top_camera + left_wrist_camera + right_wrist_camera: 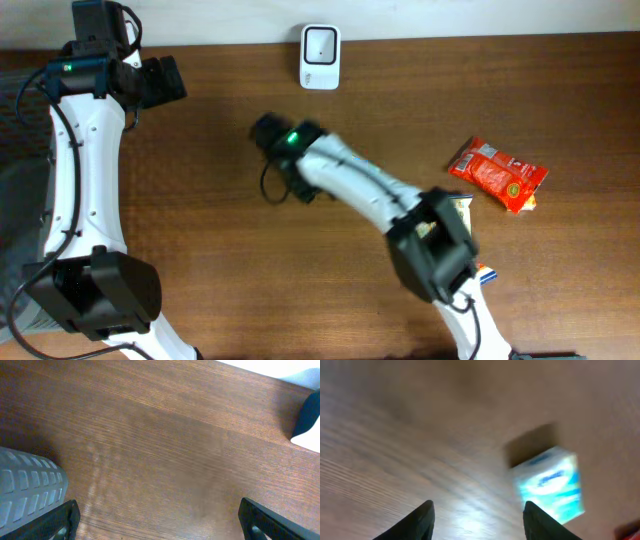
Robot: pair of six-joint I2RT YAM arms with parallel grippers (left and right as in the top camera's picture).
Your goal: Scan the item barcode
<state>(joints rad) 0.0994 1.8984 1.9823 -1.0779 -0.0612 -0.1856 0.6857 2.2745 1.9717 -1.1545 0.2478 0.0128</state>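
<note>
In the right wrist view a blurred blue and white box (pixel 549 485) lies on the wooden table, just beyond my right fingertip and outside the jaws. My right gripper (pixel 479 522) is open, with only bare table between its dark fingers. From overhead, that gripper (pixel 285 187) hangs over the middle of the table, below the white scanner (pixel 320 57) at the back edge. My left gripper (pixel 165 80) is at the back left, open wide over bare wood (pixel 160 525). No barcode can be made out.
A red snack packet (pixel 498 173) lies at the right. A pale packet (pixel 461 205) pokes out from under my right arm's elbow. A grey ribbed object (pixel 27 487) sits at the left edge of the left wrist view.
</note>
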